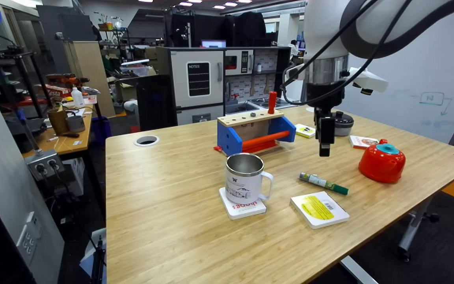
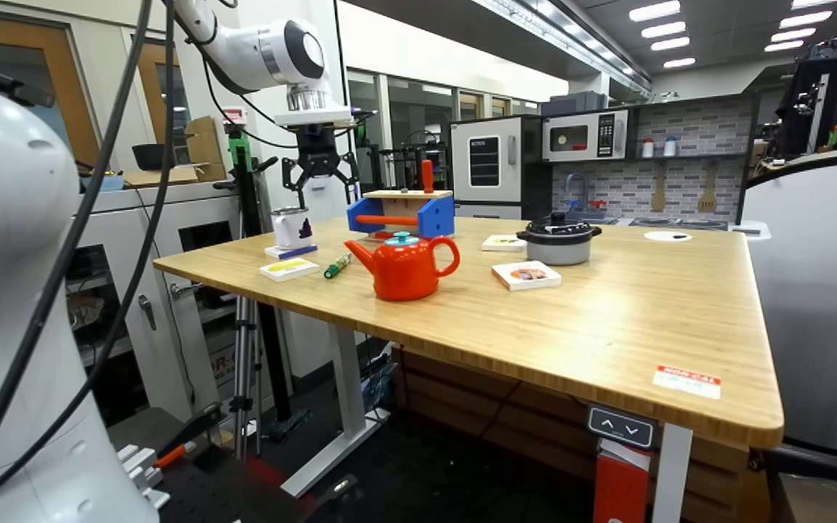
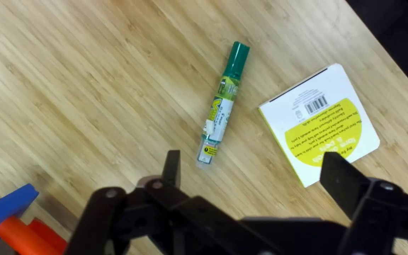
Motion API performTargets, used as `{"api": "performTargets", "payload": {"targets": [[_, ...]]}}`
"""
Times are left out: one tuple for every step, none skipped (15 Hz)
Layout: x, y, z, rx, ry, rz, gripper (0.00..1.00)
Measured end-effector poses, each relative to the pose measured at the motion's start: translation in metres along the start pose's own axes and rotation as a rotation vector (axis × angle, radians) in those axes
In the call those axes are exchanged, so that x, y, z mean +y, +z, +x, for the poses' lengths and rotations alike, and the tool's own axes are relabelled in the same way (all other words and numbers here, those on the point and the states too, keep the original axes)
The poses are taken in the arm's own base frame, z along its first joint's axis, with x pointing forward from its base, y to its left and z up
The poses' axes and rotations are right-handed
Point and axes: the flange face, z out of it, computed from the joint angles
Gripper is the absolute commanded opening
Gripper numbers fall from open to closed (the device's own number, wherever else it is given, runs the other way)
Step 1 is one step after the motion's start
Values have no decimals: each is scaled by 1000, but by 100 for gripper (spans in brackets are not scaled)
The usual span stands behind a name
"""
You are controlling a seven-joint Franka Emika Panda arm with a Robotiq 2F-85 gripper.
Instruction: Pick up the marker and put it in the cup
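Note:
The marker (image 3: 221,106), green with a dark green cap and a clear end, lies flat on the table; it shows in both exterior views, as this marker (image 1: 323,184) and the same marker (image 2: 337,266). My gripper (image 3: 251,154) hangs above the tabletop with its jaws spread wide and holds nothing. In the wrist view the marker's clear end points toward the gap, closer to the left finger (image 3: 173,166). The cup (image 1: 244,183), a white mug with a steel rim and inside, stands upright on a small white book, its handle toward the marker. It is outside the wrist view.
Beside the marker lies a white book (image 3: 317,102) with a yellow patch. A blue-and-red toy workbench (image 1: 256,132) stands behind the cup. A red teapot (image 2: 404,270) is near the marker, and a grey lidded pot (image 2: 558,247) sits farther along with more small books.

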Motion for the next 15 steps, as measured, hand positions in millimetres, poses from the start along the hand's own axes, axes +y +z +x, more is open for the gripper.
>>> {"api": "performTargets", "payload": {"targets": [[1,5,-2,-7,9,9,100],[2,9,-4,-13,18,18,100],[4,13,-7,-19,25,26,100],[5,17,-9,-24,34,35,100],[7,20,-11,-29,42,43,100],[9,23,-13,-33,50,49,100],[10,25,-15,-37,57,54,100],[12,27,-17,-39,64,57,100],[13,28,-18,-41,69,59,100],[14,29,-19,-42,73,60,100],[14,29,-19,-43,74,61,100],[14,30,-19,-43,75,63,100],[14,30,-19,-42,75,66,100],[13,30,-18,-41,73,68,100],[12,30,-18,-39,68,69,100]]}}
